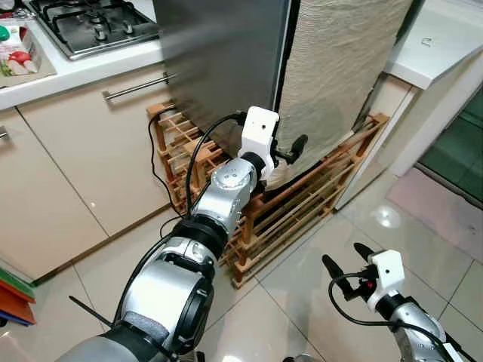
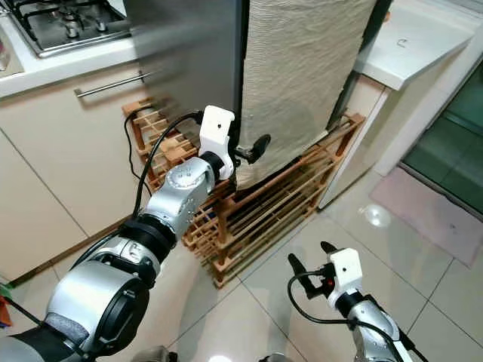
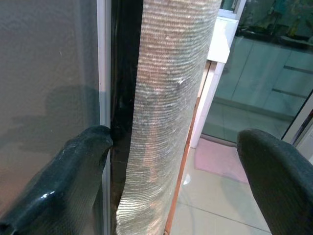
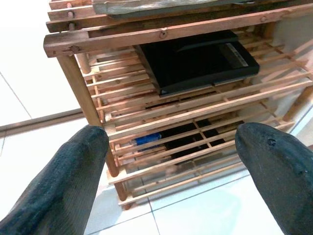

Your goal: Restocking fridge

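Note:
The fridge (image 1: pixel 219 53) has a grey steel side and a door (image 1: pixel 339 68) with a ribbed beige face. A dark gap runs between the two. My left gripper (image 1: pixel 289 153) is stretched out to the door's lower edge and stands open. In the left wrist view one finger (image 3: pixel 83 161) lies against the gap at the steel side, and the door's edge (image 3: pixel 166 98) stands between the two fingers. My right gripper (image 1: pixel 346 260) hangs open low over the tiled floor, holding nothing, facing the wooden rack (image 4: pixel 146 88).
The fridge stands on a slatted wooden rack (image 1: pixel 302 204) that holds a black device (image 4: pixel 195 58) and a small blue thing (image 4: pixel 146 139). Cabinets (image 1: pixel 98 151) and a counter with a hob (image 1: pixel 90 26) are on the left, a white counter (image 1: pixel 438 45) and pink mat (image 1: pixel 438 207) on the right.

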Available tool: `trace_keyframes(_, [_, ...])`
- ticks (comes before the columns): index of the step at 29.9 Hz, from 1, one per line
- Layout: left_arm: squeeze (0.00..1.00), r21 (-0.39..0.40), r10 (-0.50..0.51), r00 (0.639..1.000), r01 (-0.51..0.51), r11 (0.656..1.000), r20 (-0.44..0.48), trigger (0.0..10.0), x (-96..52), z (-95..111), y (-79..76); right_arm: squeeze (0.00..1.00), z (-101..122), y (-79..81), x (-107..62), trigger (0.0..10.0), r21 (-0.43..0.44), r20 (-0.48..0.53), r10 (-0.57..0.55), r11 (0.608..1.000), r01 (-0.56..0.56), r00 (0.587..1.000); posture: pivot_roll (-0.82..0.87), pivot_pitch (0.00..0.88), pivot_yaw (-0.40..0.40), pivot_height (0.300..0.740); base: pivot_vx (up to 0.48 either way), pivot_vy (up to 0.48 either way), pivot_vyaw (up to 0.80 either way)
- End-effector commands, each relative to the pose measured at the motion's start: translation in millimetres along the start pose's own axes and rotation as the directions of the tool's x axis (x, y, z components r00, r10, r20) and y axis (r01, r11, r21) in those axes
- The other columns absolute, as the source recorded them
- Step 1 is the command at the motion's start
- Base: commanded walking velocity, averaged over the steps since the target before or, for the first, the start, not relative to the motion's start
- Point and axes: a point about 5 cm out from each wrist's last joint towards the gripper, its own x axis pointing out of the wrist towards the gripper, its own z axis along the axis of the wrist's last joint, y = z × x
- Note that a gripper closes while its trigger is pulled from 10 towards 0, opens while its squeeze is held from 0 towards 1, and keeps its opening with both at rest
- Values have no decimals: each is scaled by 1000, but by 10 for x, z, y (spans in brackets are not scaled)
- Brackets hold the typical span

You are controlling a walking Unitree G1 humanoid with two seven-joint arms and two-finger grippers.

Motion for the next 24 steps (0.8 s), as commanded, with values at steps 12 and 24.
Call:
trace_keyframes(12, [0, -26, -272, 955, 277, 961, 120, 10000, 142, 204, -898, 0, 25, -41, 33, 10000, 53, 34, -103, 993, 102, 994, -92, 35, -14, 740, 0, 0, 0])
trace_keyframes(24, [0, 38, -96, 990, 92, 995, 100, 10000, 106, 164, -494, 0, -103, 18, 32, 10000, 79, -63, -151, 985, 156, 986, -83, 43, -13, 740, 0, 0, 0])
